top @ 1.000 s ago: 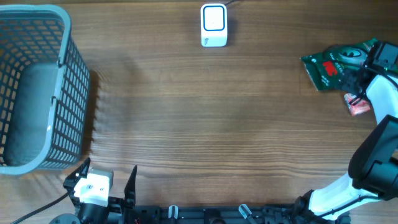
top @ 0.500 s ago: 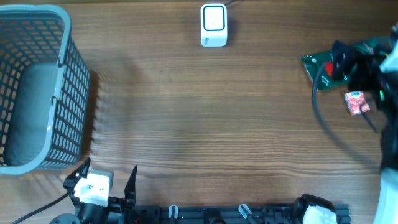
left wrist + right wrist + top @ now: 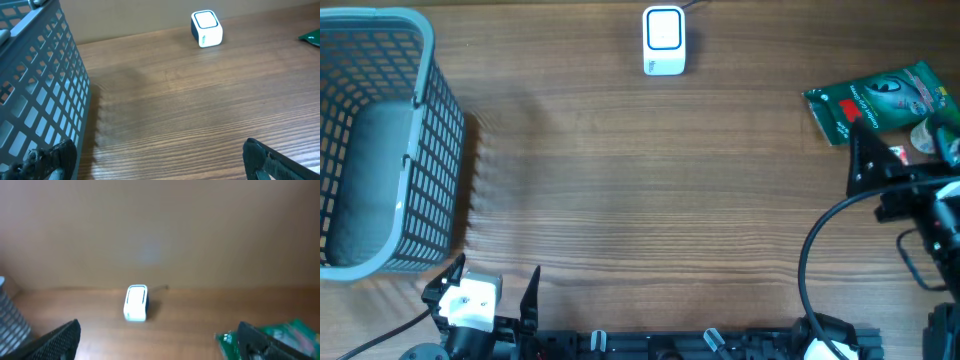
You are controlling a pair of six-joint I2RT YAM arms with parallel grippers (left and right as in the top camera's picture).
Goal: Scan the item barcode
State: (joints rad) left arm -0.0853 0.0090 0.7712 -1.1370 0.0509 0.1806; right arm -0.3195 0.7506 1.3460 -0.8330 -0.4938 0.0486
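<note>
Currently green packet [image 3: 880,100] beside wide-open right jaws, not between them.

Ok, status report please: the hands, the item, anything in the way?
Left hand and right hand open, empty. Green packet on table, ungripped, near right hand. Nothing between it and white scanner.

One grey-blue plastic lattice basket [image 3: 445,130] and one small white box-shaped scanner with a blue-edged window [image 3: 664,40] are on the single brown wooden table [image 3: 640,200]. There is one glossy green foil packet [image 3: 880,98]. One small red-and-white sachet [image 3: 898,153] shows beside it, partly hidden. A pale round shape at the packet's edge is too covered to count. Black two-finger grippers number two: the left gripper [image 3: 495,272] and the right gripper [image 3: 159,326].
</note>
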